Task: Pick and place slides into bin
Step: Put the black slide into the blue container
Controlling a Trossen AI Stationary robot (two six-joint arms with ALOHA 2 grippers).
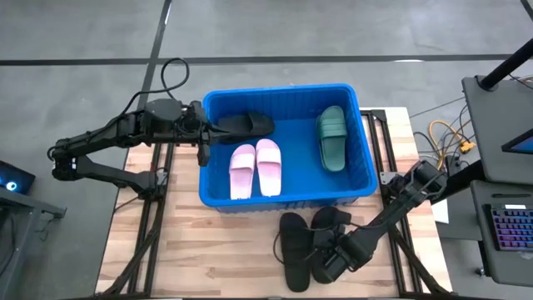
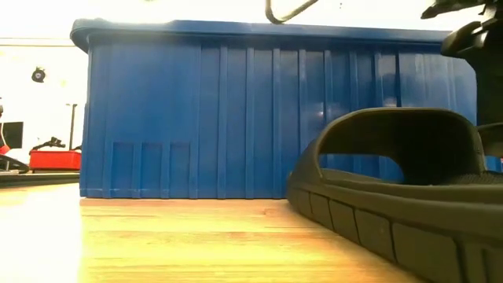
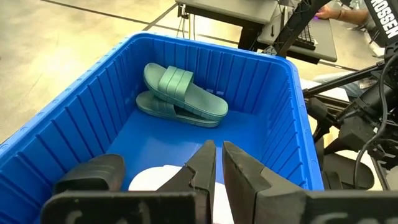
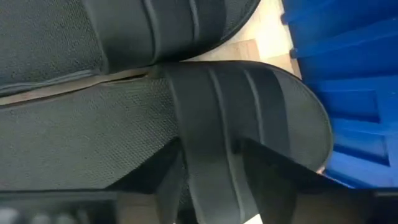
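Light wooden table (image 1: 216,250) filled lower centre of high view, on black frame. Grey floor (image 1: 275,29) across top. Keyboard (image 1: 510,229) at lower right edge. Yellow cables (image 1: 450,137) at right. Red object (image 2: 55,159) at low view's left.

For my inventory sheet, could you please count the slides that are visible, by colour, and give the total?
Pale pink slides: 2, in the bin
Dark green slides: 2, stacked in the bin
Black slides: 3, one in the bin, two on the table
Total: 7
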